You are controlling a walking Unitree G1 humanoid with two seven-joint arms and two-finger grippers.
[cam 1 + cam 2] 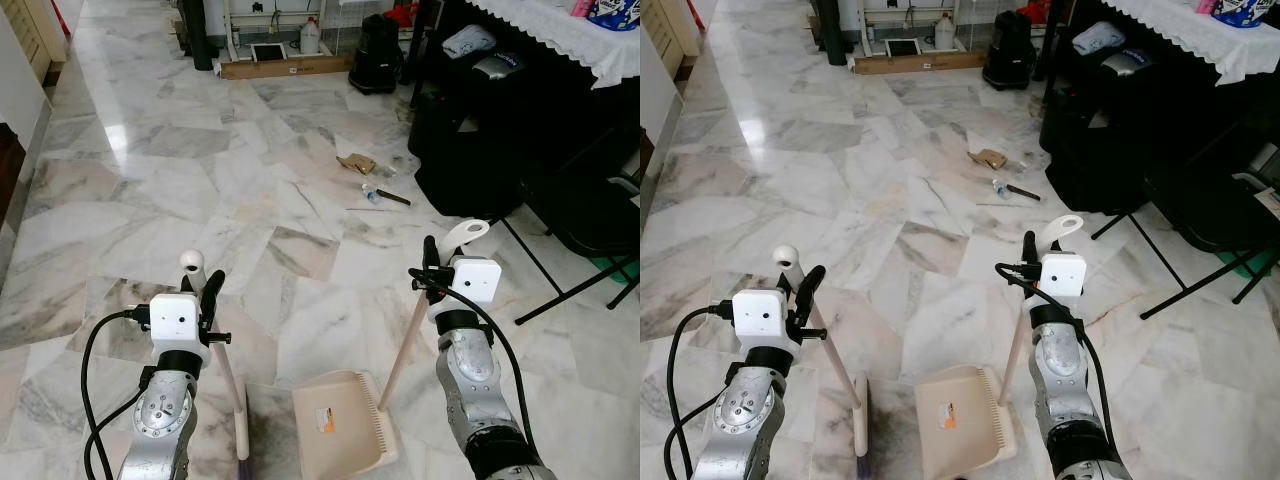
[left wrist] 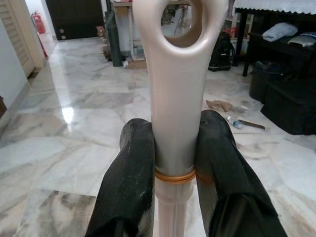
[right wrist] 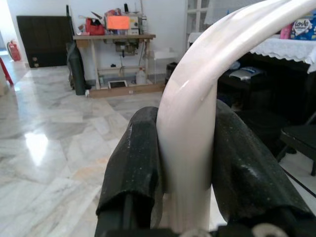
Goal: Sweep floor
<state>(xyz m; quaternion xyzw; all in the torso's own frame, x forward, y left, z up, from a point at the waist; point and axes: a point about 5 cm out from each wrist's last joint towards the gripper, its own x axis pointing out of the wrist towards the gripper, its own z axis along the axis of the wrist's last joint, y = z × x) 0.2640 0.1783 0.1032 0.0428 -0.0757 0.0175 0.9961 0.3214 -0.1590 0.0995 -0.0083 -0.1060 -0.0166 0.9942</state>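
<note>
Your left gripper [image 2: 176,163] clamps the broom [image 1: 232,385] handle left of the dustpan [image 1: 340,420]; your right gripper [image 3: 185,163] clamps the dustpan's handle

open marble floor [image 1: 200,180] ahead; litter [image 1: 357,163] beside black furniture [image 1: 470,160] at right.

glossy marble floor [image 1: 200,180]; smooth plastic dustpan [image 1: 340,420]
</note>
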